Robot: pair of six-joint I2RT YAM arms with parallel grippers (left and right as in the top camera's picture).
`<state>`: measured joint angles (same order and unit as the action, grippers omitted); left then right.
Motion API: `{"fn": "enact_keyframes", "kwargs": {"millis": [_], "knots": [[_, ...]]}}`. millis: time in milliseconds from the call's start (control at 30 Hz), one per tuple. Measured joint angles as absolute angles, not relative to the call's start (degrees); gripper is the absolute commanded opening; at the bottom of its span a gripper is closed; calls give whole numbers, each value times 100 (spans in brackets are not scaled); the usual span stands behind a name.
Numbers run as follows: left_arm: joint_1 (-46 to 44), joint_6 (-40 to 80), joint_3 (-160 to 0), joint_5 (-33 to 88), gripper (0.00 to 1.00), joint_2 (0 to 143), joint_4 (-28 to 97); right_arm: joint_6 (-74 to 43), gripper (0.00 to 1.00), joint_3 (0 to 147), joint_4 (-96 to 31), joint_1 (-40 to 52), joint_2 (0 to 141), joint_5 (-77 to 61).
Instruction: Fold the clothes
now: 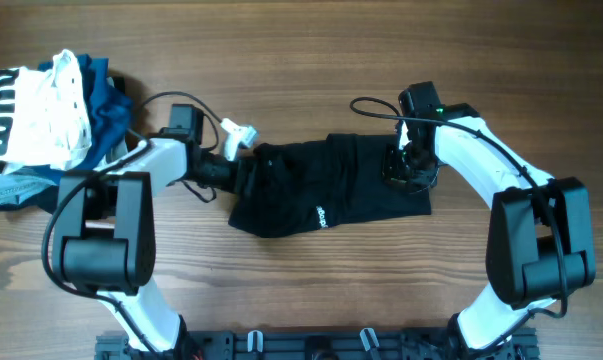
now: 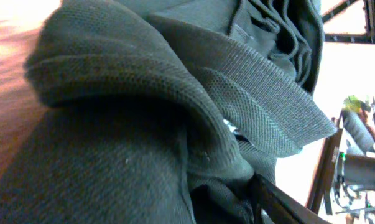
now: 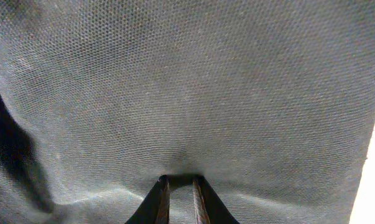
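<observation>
Right gripper (image 3: 180, 179) is over the black polo shirt (image 1: 331, 185) at its 3 o'clock end, not gripping the fine honeycomb knit. The left gripper (image 1: 237, 172), its grip impossible to tell, meets the collar at 9 o'clock. The shirt lies bunched at the centre of the wood-grain table (image 1: 311, 60).

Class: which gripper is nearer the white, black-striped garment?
Left. The left gripper is at the soft black shirt end nearest the striped white garment; the right gripper is over the far end.

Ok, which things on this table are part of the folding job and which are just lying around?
Job in hand:
- black shirt, bunched mid-table

Lying about:
- white garment with black stripes
- blue garments heaped with it
</observation>
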<state>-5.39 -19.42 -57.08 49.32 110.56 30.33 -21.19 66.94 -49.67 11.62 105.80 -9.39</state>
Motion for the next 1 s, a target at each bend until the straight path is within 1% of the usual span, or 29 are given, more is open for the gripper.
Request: {"fn": "enact_keyframes", "kwargs": {"millis": [33, 67, 100, 167, 200, 267, 333, 367, 467, 567, 667, 767, 867, 933, 1000], "knots": [[-598, -1955, -5704, 4980, 90, 11065, 3030, -2119, 14, 6694, -4965, 1162, 10580, -939], [-639, -1979, -5693, 5089, 98, 11076, 3035, -2119, 14, 6694, -4965, 1162, 10580, -939], [-655, -2003, -5682, 5290, 96, 11080, 3048, -2117, 14, 6694, -4969, 1162, 10580, -939], [-648, -2025, -5673, 5566, 88, 11080, 3059, -2119, 14, 6694, -4965, 1162, 10580, -941], [-644, -2025, -5671, 5579, 77, 11083, 3061, -2117, 14, 6694, -4967, 1162, 10580, -941], [-631, -2003, -5653, 5570, 50, 11120, 3070, -2119, 14, 6694, -4965, 1162, 10580, -939], [-637, -2014, -5616, 5489, 10, 11183, 3087, -2117, 14, 6694, -4965, 1162, 10580, -941], [-644, -2001, -5590, 5450, 4, 11214, 3100, -2119, 14, 6694, -4967, 1162, 10580, -939], [-648, -1780, -5568, 5343, 4, 11233, 3076, -2119, 13, 6694, -4967, 1162, 10580, -941], [-513, -1116, -5616, 5146, 4, 11231, 3214, -2119, 13, 6694, -4967, 1162, 10580, -941], [-97, -696, -5798, 4974, 4, 11161, 3605, -2119, 13, 6694, -4982, 1162, 10580, -947], [331, -266, -6173, 4810, 4, 10676, 3990, -2036, 14, 6694, -4989, 1162, 10580, -1149], [268, 412, -6342, 4801, 4, 10020, 3850, -1828, 15, 6694, -4998, 1162, 10580, -1612], [110, 849, -6357, 4797, 4, 9708, 3708, -1787, 17, 6694, -4974, 1162, 10580, -1706], [-97, 1214, -6361, 4792, 4, 9504, 3509, -1769, 17, 6694, -4849, 1142, 10580, -1761]]}}
